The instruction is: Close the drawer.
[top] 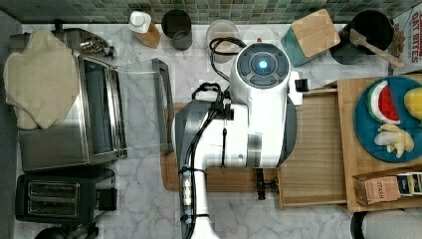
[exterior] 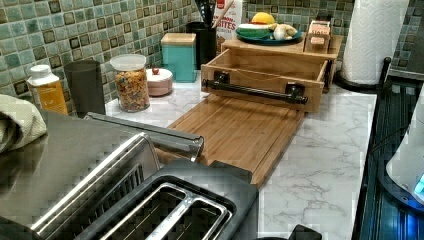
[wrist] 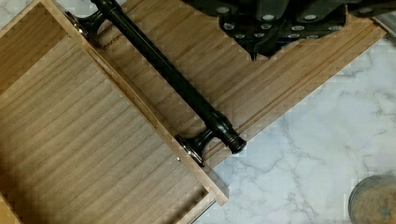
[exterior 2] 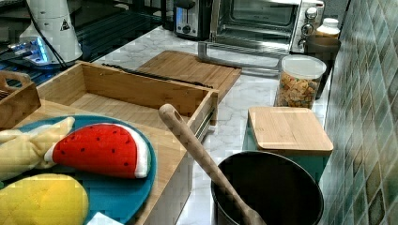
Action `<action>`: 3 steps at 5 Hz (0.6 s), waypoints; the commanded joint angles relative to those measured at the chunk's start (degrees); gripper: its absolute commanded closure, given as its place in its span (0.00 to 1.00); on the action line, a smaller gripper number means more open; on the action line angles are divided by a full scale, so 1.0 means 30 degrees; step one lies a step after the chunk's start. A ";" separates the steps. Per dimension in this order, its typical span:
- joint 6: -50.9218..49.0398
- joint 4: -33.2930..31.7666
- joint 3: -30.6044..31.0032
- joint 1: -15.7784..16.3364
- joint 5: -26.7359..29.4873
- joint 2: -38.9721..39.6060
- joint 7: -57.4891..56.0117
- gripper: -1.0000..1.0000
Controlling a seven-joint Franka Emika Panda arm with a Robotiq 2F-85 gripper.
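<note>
so the drawer (exterior: 272,70) is pulled well out of the wooden stand (exterior: 260,46) that carries the blue plate (exterior: 269,37); its ribbed floor is bare, and it sticks out toward the cutting board (exterior: 235,131); the black bar handle (wrist: 173,79) on the drawer front sits right over the near edge of that board; the gripper (wrist: 275,23) hangs above the board, high above the handle and not touching it; honestly can't tell how wide the claw is, and can't see anything in it.
</note>
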 commanded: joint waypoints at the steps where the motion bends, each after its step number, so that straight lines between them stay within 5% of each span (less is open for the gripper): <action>1: 0.0001 -0.0180 0.0014 -0.0014 -0.0177 0.0001 -0.0001 1.00; 3: 0.1268 -0.2697 0.1136 -0.0847 0.0450 -0.1672 -0.6675 1.00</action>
